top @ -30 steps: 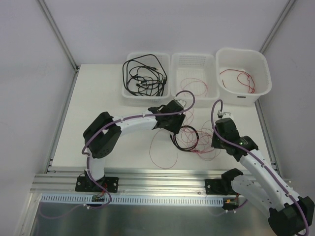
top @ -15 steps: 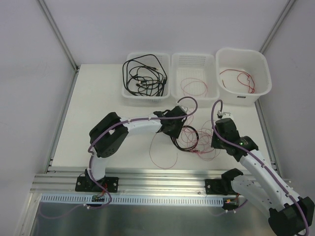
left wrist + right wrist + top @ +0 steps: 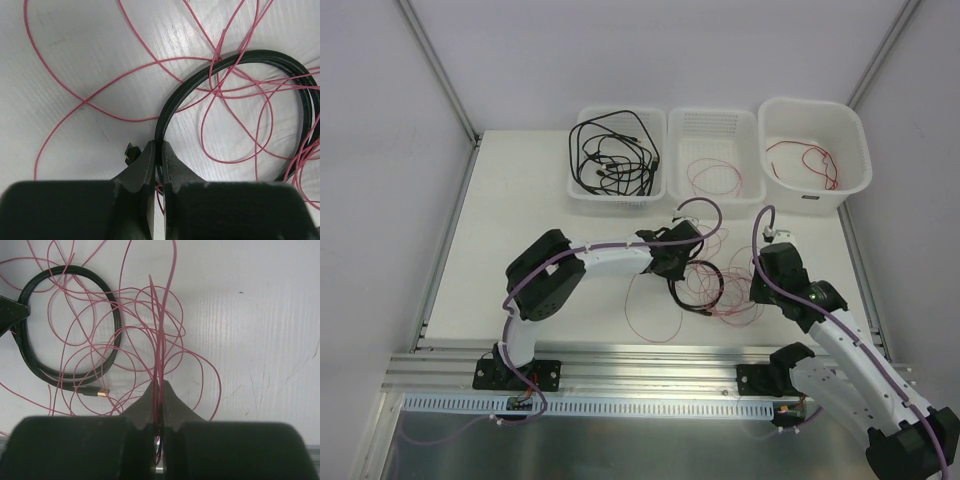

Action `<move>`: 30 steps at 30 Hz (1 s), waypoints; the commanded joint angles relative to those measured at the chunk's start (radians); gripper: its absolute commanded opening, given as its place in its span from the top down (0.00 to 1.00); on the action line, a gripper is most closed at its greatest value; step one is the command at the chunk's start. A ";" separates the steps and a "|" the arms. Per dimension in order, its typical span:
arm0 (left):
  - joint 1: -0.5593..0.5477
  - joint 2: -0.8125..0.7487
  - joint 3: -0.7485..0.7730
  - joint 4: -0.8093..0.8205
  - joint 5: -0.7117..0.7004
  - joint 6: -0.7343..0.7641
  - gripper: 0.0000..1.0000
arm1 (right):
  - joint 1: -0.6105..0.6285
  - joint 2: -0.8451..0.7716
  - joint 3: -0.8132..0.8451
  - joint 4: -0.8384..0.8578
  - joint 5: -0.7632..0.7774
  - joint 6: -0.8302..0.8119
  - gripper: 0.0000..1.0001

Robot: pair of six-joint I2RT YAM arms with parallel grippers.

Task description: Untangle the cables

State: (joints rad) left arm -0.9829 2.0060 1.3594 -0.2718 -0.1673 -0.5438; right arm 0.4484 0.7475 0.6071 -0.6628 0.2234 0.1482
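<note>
A black cable [image 3: 240, 56] lies coiled in a loop on the white table, tangled with thin pink wires [image 3: 83, 102]. My left gripper [image 3: 160, 149] is shut on the loop's near left side; in the top view the left gripper [image 3: 678, 276] sits at the coil's [image 3: 706, 291] left edge. My right gripper [image 3: 159, 388] is shut on a few pink wire strands [image 3: 160, 340] that run up from its jaws. The black loop [image 3: 118, 325] lies to its left, with a gold plug end [image 3: 102, 391] beside it. In the top view, the right gripper [image 3: 756, 284] is right of the tangle.
Three white bins stand at the back: the left bin [image 3: 582, 192] holds black cables, the middle bin [image 3: 714, 120] pink wires, the right bin [image 3: 850, 135] a red wire. A loose pink loop [image 3: 655, 318] trails toward the metal rail [image 3: 640, 362] at the near edge.
My left gripper moved right and down to the black coil and shut on it. The right gripper stayed shut on the pink wires and shifted only slightly.
</note>
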 commanded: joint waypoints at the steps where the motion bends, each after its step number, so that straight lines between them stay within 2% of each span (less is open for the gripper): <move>1: -0.011 -0.034 -0.022 -0.040 -0.121 -0.013 1.00 | 0.001 -0.028 0.005 -0.008 0.005 0.014 0.99; 4: -0.011 -0.127 -0.031 -0.050 -0.191 0.045 1.00 | -0.001 -0.045 0.008 -0.023 0.016 0.014 0.99; 8: -0.010 -0.358 -0.003 -0.066 -0.387 0.175 1.00 | 0.000 -0.065 0.014 -0.043 0.043 0.013 0.99; 10: -0.010 -0.453 0.030 -0.066 -0.443 0.272 1.00 | 0.001 -0.065 0.022 -0.050 0.057 0.011 0.99; 16: -0.010 -0.637 0.044 -0.069 -0.596 0.453 1.00 | -0.002 -0.069 0.040 -0.078 0.096 0.013 0.99; 23: 0.022 -0.874 -0.069 -0.069 -0.701 0.504 1.00 | -0.004 -0.050 0.045 -0.089 0.099 0.021 0.99; 26: 0.079 -0.966 -0.123 -0.073 -0.716 0.533 1.00 | -0.011 -0.039 0.045 -0.086 0.103 0.022 0.99; 30: 0.211 -1.065 -0.210 -0.098 -0.687 0.556 1.00 | -0.040 -0.020 0.043 -0.077 0.084 0.013 0.98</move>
State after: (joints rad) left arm -0.8478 1.0077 1.1912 -0.3595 -0.8219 -0.0402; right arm 0.4271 0.7139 0.6136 -0.7204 0.2947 0.1562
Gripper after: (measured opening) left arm 0.028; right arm 0.026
